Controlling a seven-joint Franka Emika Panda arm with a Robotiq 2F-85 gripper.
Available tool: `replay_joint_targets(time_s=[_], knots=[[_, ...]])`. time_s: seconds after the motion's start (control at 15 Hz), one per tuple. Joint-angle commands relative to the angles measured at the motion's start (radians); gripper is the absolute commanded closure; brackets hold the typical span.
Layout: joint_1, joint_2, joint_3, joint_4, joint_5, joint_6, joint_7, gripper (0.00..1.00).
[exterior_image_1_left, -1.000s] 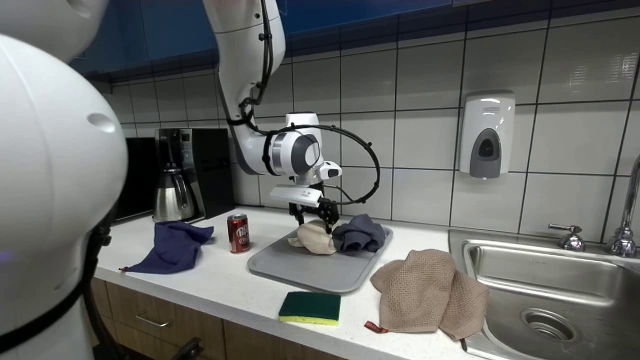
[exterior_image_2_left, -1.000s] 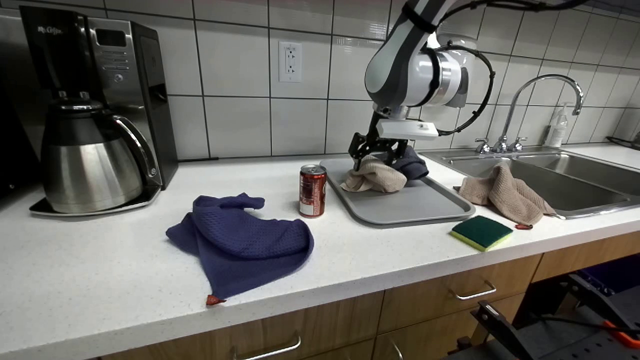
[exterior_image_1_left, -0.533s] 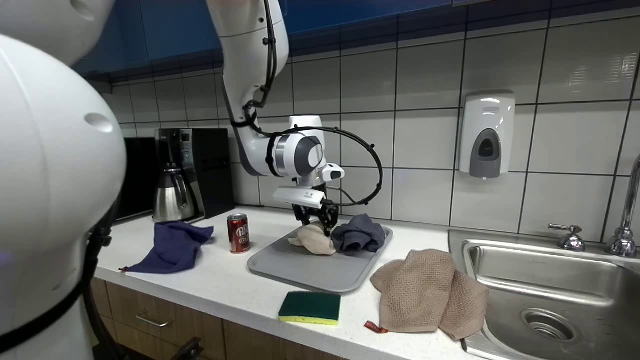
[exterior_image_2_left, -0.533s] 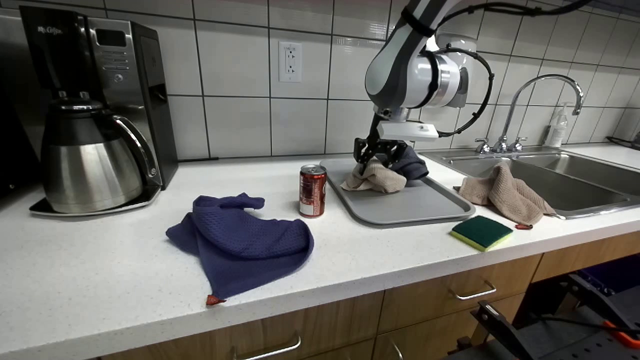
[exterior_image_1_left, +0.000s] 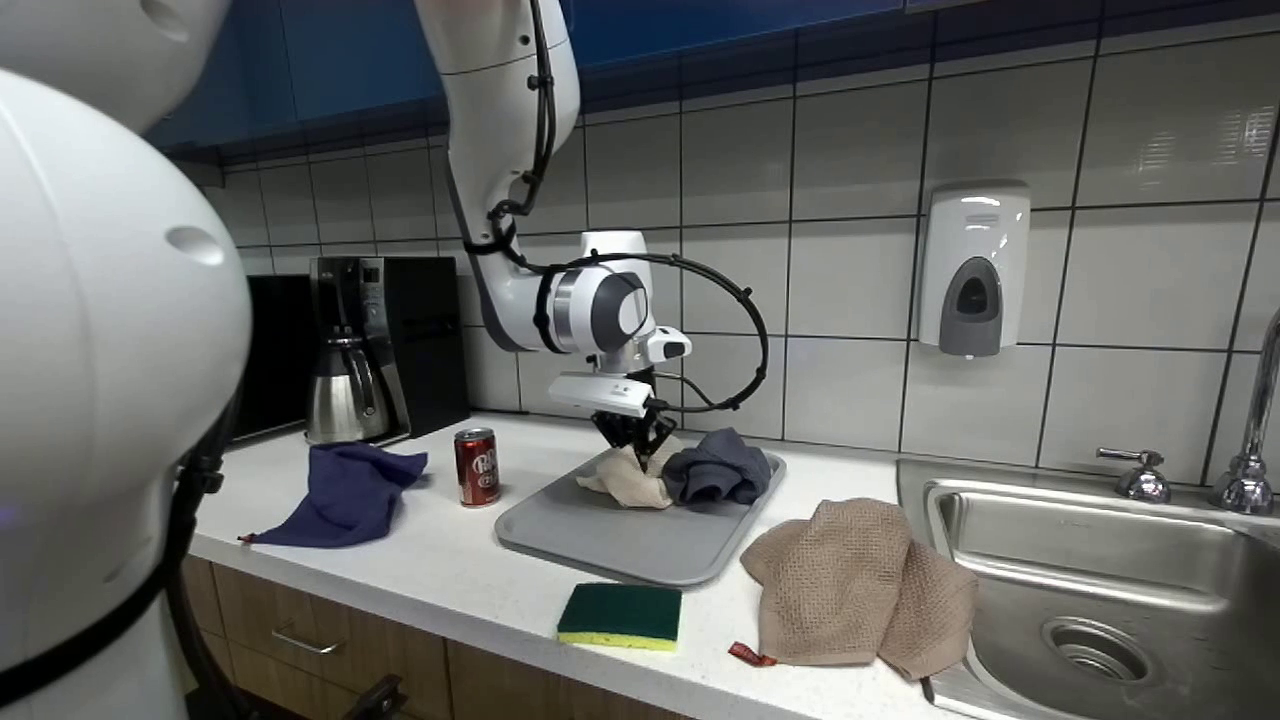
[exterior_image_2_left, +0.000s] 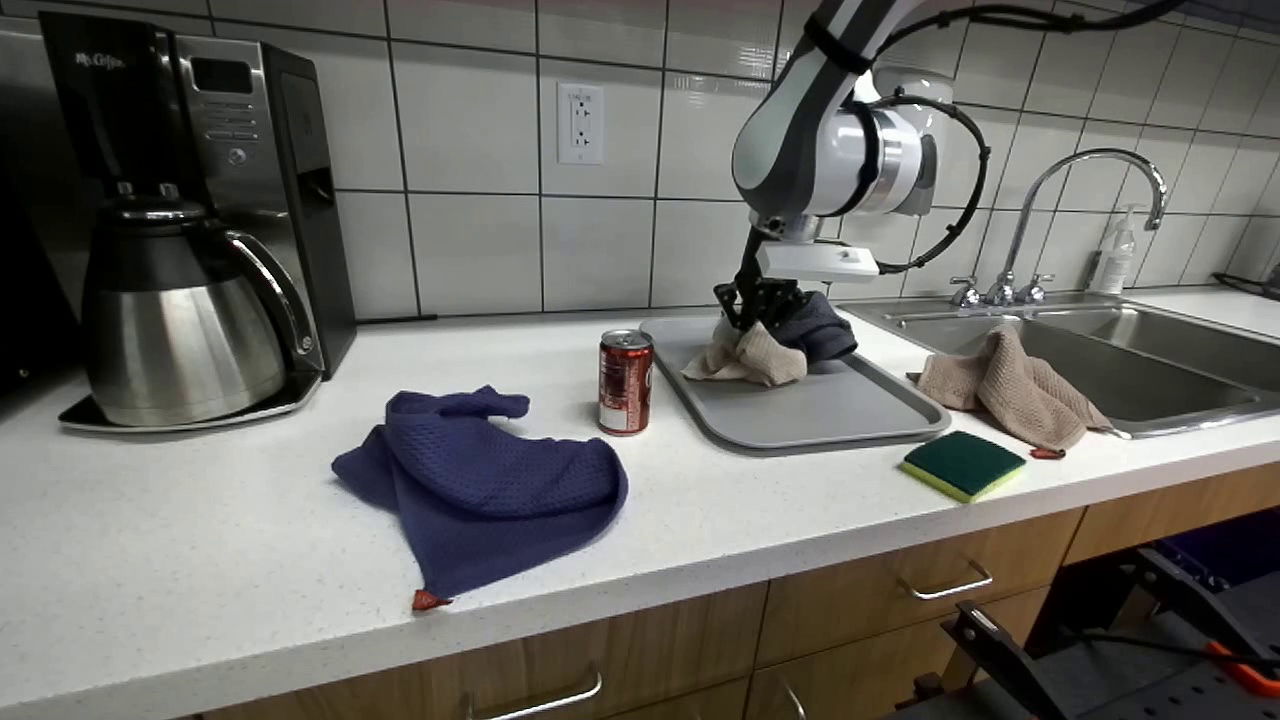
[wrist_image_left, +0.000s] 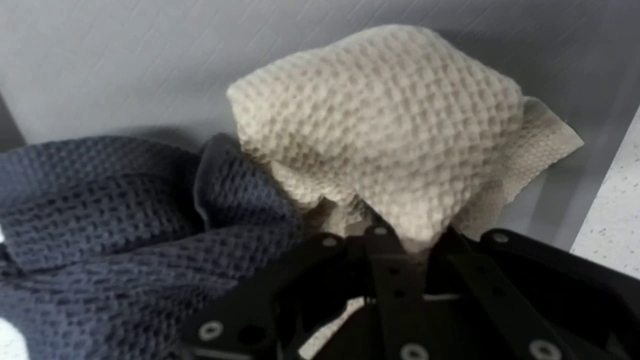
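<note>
Gripper (wrist_image_left: 417, 245) pinches bunched fold of cream cloth (wrist_image_left: 390, 115) on gray tray (exterior_image_1_left: 620, 545), likely because crumpled shape offers easy purchase; slate-blue cloth (exterior_image_1_left: 718, 465) lies heaped just beside, tray apparently there to separate both from white surface (exterior_image_1_left: 460, 560).

In an exterior view I read "Mr. Coffee" on the coffee maker (exterior_image_2_left: 235, 180). The red can (exterior_image_1_left: 477, 467), in an exterior view, seems to start "DR" (rest too small on my feed). The outlet (exterior_image_2_left: 580, 124) carries tiny print I can't make out.
</note>
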Motion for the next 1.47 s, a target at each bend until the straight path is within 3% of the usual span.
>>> replay_joint_targets(time_s=[0.0,1.4], knots=[[-0.027,-0.014,0.023,0.006,0.0,-0.033,-0.03,0.99],[-0.012,-0.234,0.051,-0.12,-0.001,0.004,-0.056,0.98]])
